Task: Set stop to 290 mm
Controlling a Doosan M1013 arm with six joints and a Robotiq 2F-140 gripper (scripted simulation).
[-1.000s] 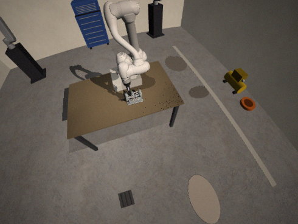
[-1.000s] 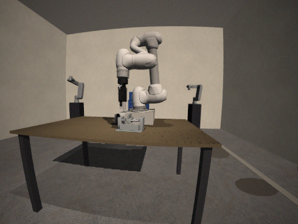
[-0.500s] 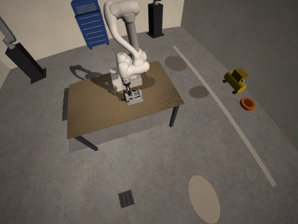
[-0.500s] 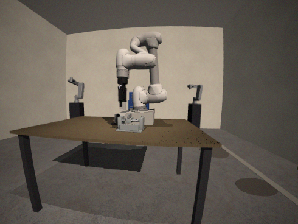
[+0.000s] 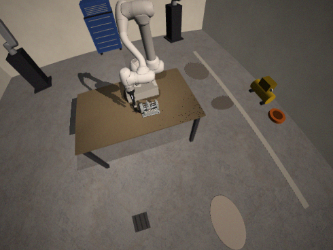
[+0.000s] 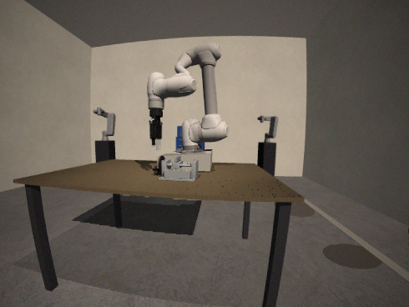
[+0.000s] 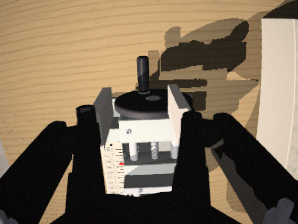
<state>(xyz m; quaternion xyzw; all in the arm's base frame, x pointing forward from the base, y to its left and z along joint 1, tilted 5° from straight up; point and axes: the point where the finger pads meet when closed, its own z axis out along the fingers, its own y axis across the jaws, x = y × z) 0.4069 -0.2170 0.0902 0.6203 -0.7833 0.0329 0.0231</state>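
The grey stop fixture [image 5: 151,108] sits in the middle of the brown table [image 5: 136,112], and it also shows in the exterior view [image 6: 179,168]. In the wrist view its black handwheel [image 7: 141,104] stands on edge at the far end, with an outward-pointing crank handle [image 7: 143,72]. A scale with a red pointer [image 7: 121,163] runs along the fixture's left side; I cannot read its value. My gripper [image 6: 155,143] hangs above the fixture's handwheel end, clear of it. Its fingers stand partly apart with nothing between them.
The arm's white base block [image 5: 146,89] stands just behind the fixture, at the right in the wrist view [image 7: 280,90]. Off the table are a blue cabinet [image 5: 100,25], black pedestals [image 5: 27,69], a yellow machine [image 5: 264,89] and an orange bowl [image 5: 276,115].
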